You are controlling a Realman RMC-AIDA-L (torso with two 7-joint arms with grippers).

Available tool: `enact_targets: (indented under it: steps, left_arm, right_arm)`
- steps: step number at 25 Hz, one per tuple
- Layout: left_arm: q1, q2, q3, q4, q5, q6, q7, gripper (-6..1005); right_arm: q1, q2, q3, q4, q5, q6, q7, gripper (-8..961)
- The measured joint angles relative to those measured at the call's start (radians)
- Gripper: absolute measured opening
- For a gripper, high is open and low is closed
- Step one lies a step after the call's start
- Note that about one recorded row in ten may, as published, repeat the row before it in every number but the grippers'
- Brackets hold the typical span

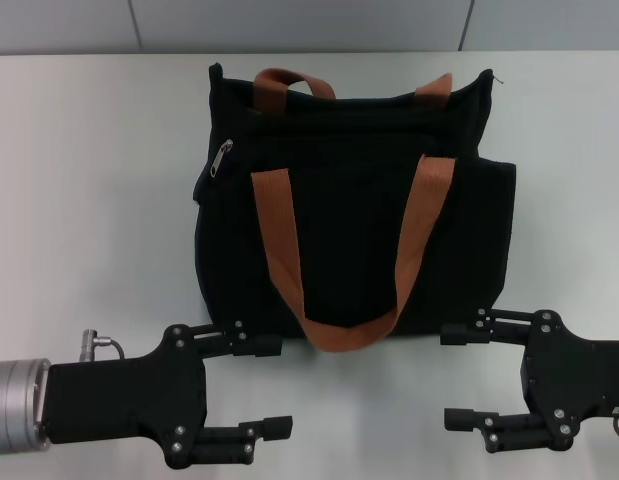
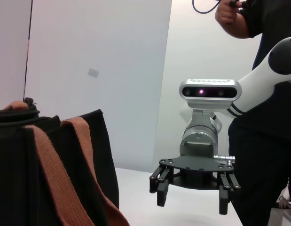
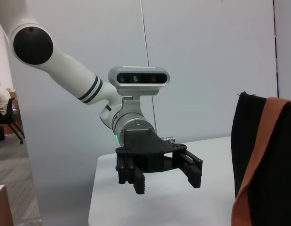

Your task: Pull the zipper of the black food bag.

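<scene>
Place: a robotics lab or test room within an office.
Counter: plain white counter (image 1: 89,200), bare as a test bench.
Walls: pale partition panels (image 3: 206,61).
People: a standing person (image 2: 258,141) beside the rig; a seated one (image 3: 0,101) far off.

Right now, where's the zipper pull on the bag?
In the head view, the zipper sits near the black food bag's far left corner, just left of the orange strap.
</scene>
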Motion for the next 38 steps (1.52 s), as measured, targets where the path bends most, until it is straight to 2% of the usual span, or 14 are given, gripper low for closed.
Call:
enact_targets:
  steps: [13,20,24,28,32,34,37,38]
  left_arm:
    - [-0.001,0.001,-0.002,0.000,0.000,-0.005,0.000,736]
    - [-0.003,0.000,-0.023,0.000,-0.007,0.033,0.000,733]
    - [-0.008,-0.007,-0.111,0.000,-0.008,0.127,0.005,731]
    - [-0.016,-0.022,-0.282,0.000,-0.012,0.214,0.013,729]
    - [-0.017,-0.030,-0.474,-0.007,-0.039,0.214,0.004,727]
    - [-0.017,-0.028,-0.552,-0.008,-0.045,0.176,-0.007,727]
    - [-0.018,-0.018,-0.581,-0.007,-0.043,0.135,-0.012,725]
    - [-0.031,0.010,-0.586,-0.002,-0.013,0.044,-0.018,725]
  right_arm:
    - [0.002,0.000,0.001,0.001,0.004,0.000,0.007,758]
    - [-0.002,0.000,0.006,0.001,0.005,-0.001,0.007,758]
    - [-0.005,0.000,0.008,0.001,0.006,0.000,0.007,758]
    - [-0.005,0.000,0.010,0.001,0.006,0.000,0.007,758]
    - [-0.006,-0.001,0.011,0.001,0.007,-0.006,0.008,758]
    - [-0.006,-0.002,0.011,0.001,0.007,-0.010,0.009,758]
    - [-0.007,-0.002,0.011,0.001,0.008,-0.010,0.009,758]
    - [-0.007,-0.002,0.011,0.001,0.008,-0.011,0.009,758]
